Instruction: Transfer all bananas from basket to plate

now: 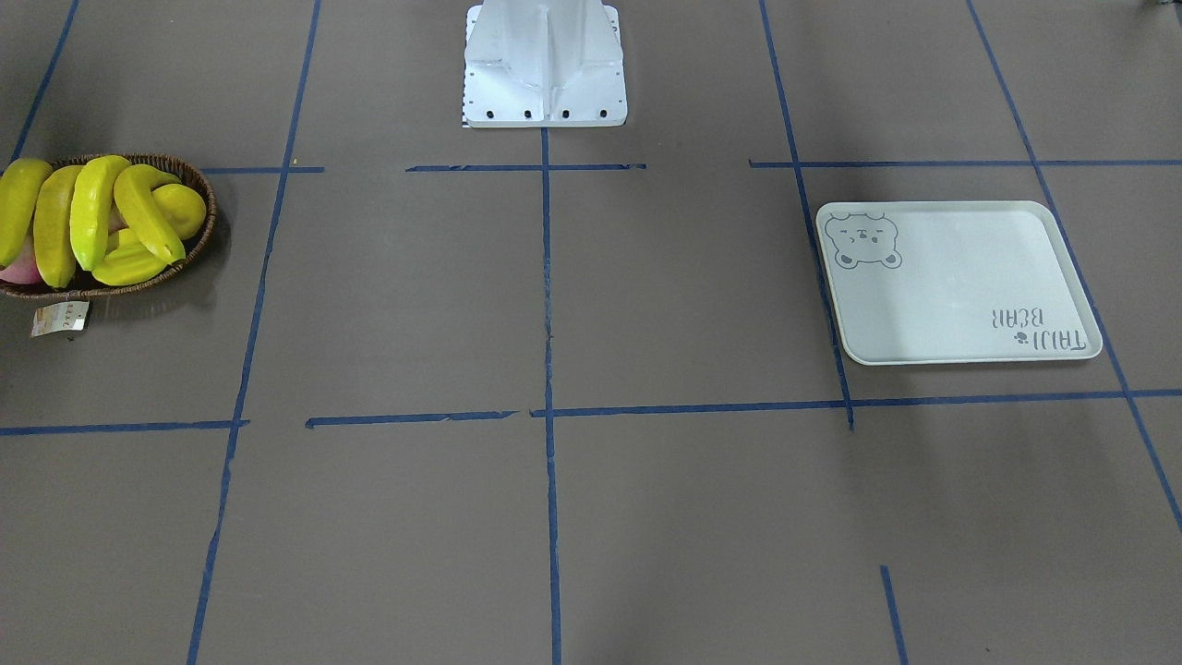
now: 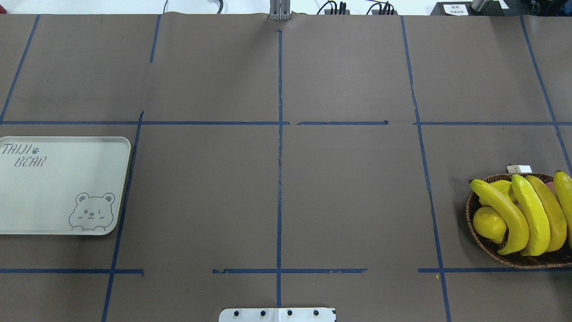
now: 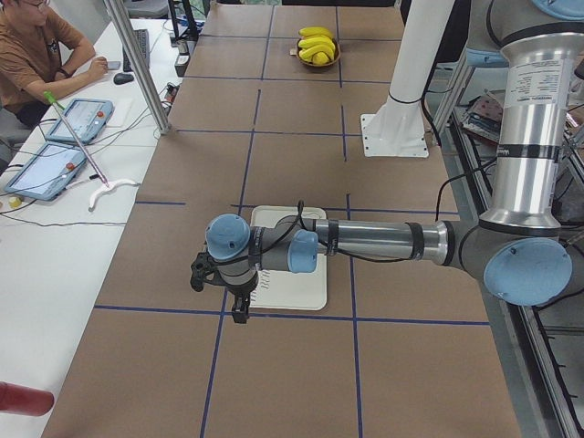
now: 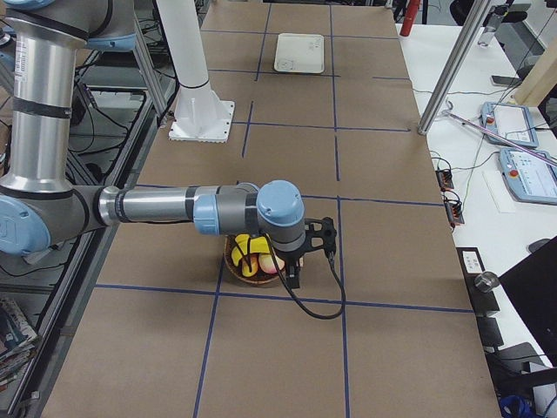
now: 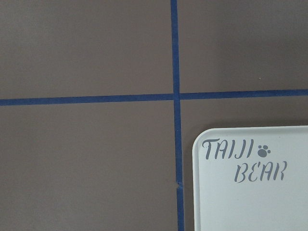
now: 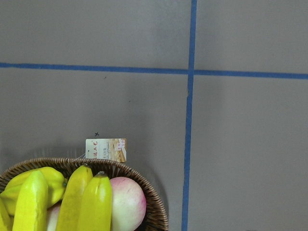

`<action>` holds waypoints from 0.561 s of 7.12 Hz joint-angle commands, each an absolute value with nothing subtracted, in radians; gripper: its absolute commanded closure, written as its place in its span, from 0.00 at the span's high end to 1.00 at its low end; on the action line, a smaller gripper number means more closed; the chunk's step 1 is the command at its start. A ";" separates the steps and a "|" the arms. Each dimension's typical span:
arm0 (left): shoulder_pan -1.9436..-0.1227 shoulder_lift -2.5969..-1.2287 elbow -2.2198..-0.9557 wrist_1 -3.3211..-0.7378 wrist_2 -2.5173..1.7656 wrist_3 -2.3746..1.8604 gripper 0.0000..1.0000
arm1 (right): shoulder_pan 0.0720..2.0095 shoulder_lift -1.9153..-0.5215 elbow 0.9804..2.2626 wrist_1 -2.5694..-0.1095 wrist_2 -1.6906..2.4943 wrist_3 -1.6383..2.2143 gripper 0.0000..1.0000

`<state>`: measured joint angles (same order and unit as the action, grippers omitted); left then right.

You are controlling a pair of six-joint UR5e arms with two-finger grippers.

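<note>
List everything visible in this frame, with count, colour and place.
bananas: four, yellow, piled in the basket
lemon: one, yellow, in the basket
starfruit: one, yellow, under the bananas
peach-like fruit: at least two, pink-white, in the basket
basket: one, dark-brown wicker, table's end on the robot's right
paper tag: one, beige, by the basket's rim
plate: one, pale grey-white, nothing on it, table's end on the robot's left
table: one, brown, blue tape lines
person: one, seated at a side desk
left gripper: over the plate's edge; open or shut unclear
right gripper: over the basket; open or shut unclear
</note>
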<state>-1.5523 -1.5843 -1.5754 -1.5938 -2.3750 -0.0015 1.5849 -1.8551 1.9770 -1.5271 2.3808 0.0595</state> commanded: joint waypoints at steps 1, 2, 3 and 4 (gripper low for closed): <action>-1.551 -1.571 -1.583 -1.595 -2.376 -0.018 1.00 | 1.433 -1.997 2.040 -1.320 2.317 0.304 0.98; -1.552 -1.569 -1.583 -1.595 -2.376 -0.020 1.00 | 1.390 -2.049 2.040 -1.251 2.290 0.358 0.98; -1.552 -1.569 -1.583 -1.597 -2.376 -0.020 1.00 | 1.379 -2.066 2.045 -1.230 2.290 0.362 0.98; -1.552 -1.569 -1.583 -1.597 -2.376 -0.020 1.00 | 1.317 -2.074 2.046 -1.224 2.289 0.364 0.97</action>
